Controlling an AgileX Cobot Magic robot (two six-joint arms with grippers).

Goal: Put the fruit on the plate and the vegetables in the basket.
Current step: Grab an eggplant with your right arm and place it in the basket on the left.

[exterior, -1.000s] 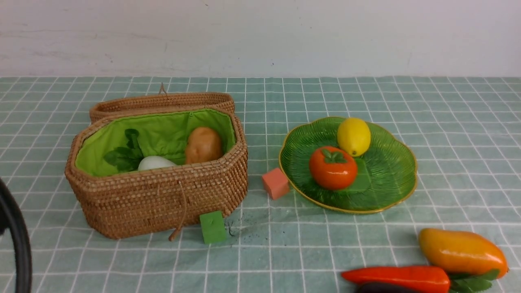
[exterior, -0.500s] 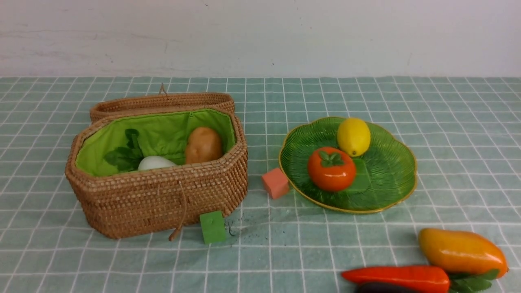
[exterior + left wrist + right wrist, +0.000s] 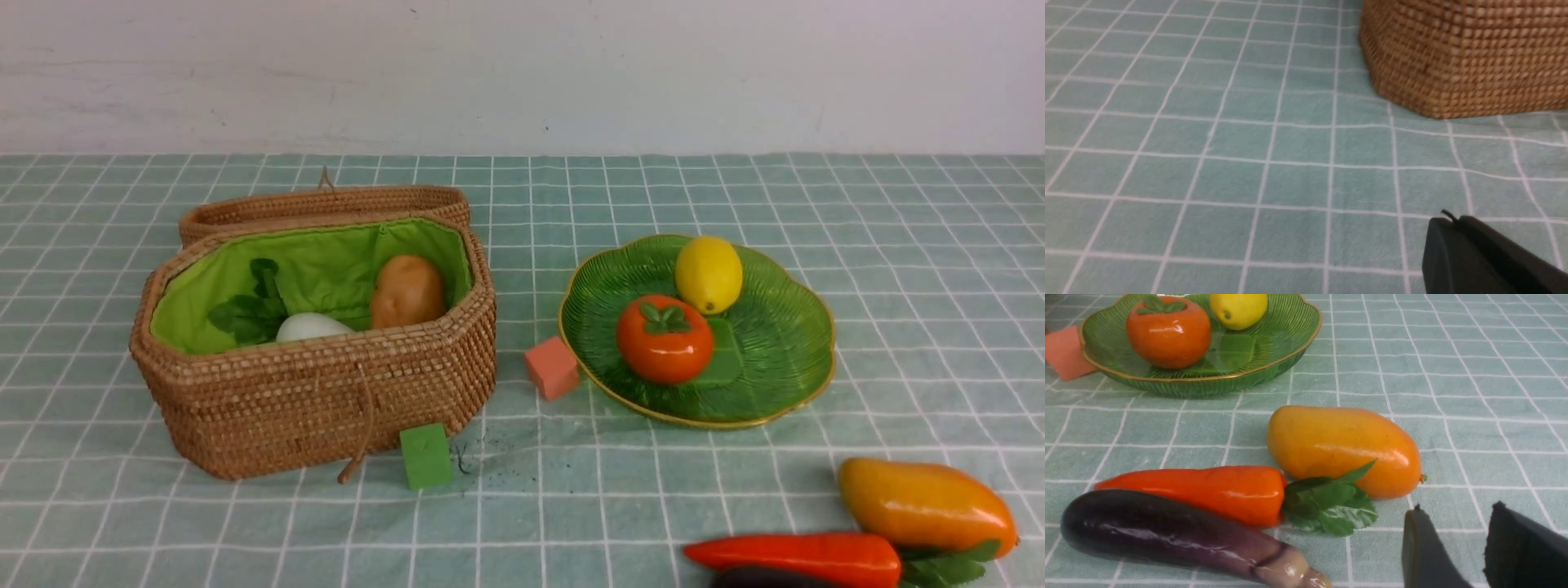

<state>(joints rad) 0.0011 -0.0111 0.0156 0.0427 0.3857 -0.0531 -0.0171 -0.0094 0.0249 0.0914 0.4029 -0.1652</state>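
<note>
The wicker basket [image 3: 326,408] stands at the left, lid open, holding the white radish [image 3: 310,327] and the brown potato [image 3: 406,290]. The green plate [image 3: 784,359] holds the lemon [image 3: 709,273] and the persimmon [image 3: 664,339]. The mango [image 3: 927,505], carrot [image 3: 804,557] and eggplant [image 3: 767,578] lie at the front right. In the right wrist view my right gripper [image 3: 1455,508] is open and empty, just in front of the mango [image 3: 1343,451], beside the carrot [image 3: 1200,492] and eggplant [image 3: 1167,535]. My left gripper [image 3: 1449,220] is shut and empty, low over the cloth, short of the basket [image 3: 1470,57].
A pink cube [image 3: 553,367] lies against the plate's left rim and a green cube [image 3: 425,455] against the basket's front. A green checked cloth [image 3: 571,506] covers the table; a white wall stands behind. Neither arm shows in the front view.
The dark arm part at the front view's lower left edge has left the view. The persimmon has shifted slightly left on the plate.
</note>
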